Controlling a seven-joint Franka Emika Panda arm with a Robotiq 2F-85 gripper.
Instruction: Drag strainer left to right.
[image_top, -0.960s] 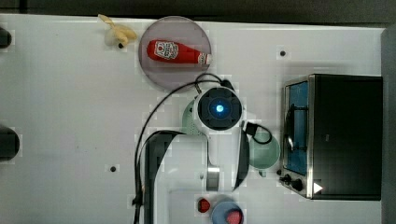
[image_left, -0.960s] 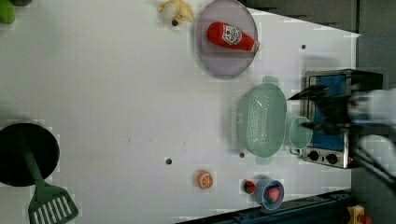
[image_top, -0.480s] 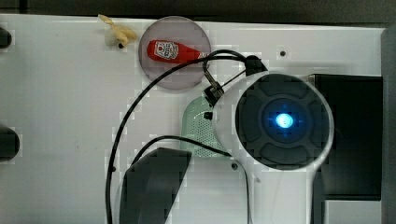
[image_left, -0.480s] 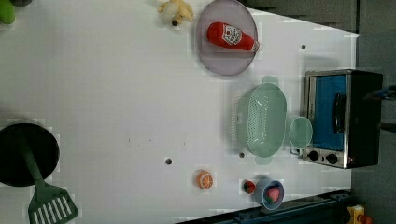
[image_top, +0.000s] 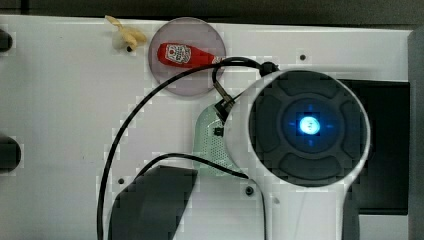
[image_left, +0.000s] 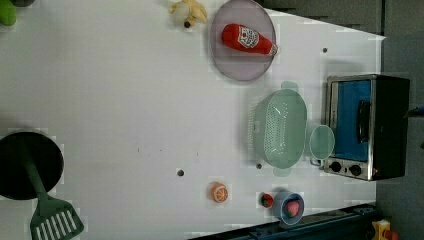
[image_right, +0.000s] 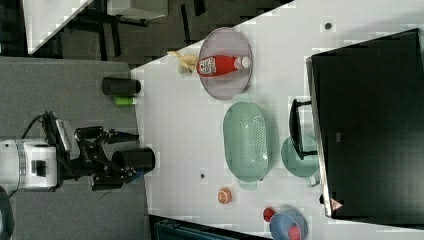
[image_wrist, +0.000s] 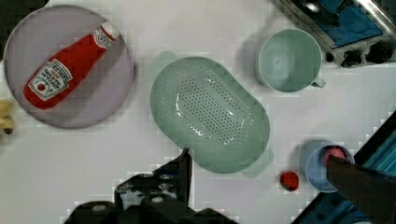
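The strainer (image_left: 280, 127) is a pale mint-green oval colander with many small holes, and it lies on the white table (image_left: 125, 100) beside the smooth mint cup (image_left: 321, 142). In the wrist view the strainer (image_wrist: 210, 114) lies well below the gripper (image_wrist: 268, 177), whose two dark fingers stand wide apart with nothing between them. In the right view the gripper (image_right: 127, 155) hangs open, far off the table, toward the right view's left. In the top view the arm's round end with a blue light (image_top: 307, 125) covers most of the strainer (image_top: 212, 145).
A toaster oven (image_left: 365, 125) stands just beyond the cup. A purple plate (image_left: 245, 70) carries a ketchup bottle (image_left: 247, 39). A blue bowl (image_left: 289, 206), a small red fruit (image_left: 266, 200) and an orange slice (image_left: 218, 192) lie near the table edge. A black pan (image_left: 25, 165) and a spatula (image_left: 52, 220) are far off.
The arm has risen toward the top camera, growing large in the top view, and now only just shows at the left view's right edge. The strainer has not moved.
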